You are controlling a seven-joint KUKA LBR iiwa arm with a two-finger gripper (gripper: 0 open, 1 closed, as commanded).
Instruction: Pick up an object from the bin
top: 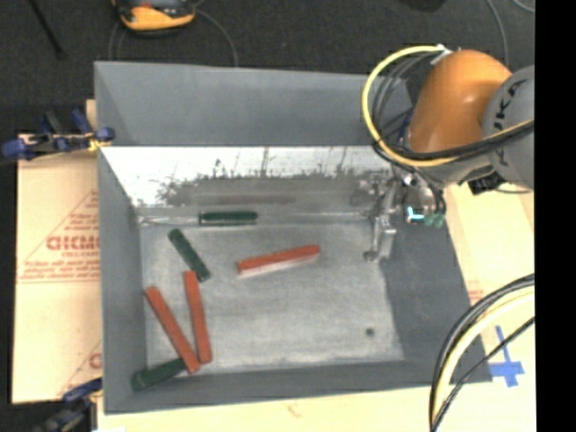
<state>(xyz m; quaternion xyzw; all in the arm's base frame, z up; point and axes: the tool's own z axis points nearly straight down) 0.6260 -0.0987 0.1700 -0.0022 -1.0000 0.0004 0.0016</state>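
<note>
My gripper [382,238] hangs at the right side of the bin, near the back right corner of the floor, with nothing seen in it. Nearest to it lies a red-orange stick [277,260], flat on the bin floor to its left and well apart from it. Farther left, a dark green stick [228,216] rests along the foot of the back wall.
Another dark green stick [189,254] lies slanted at the left. Two red sticks [171,328] [197,317] lie side by side near the front left corner, with a third dark green stick [160,375] at their lower ends. The arm's orange cover and cables hang over the right rim.
</note>
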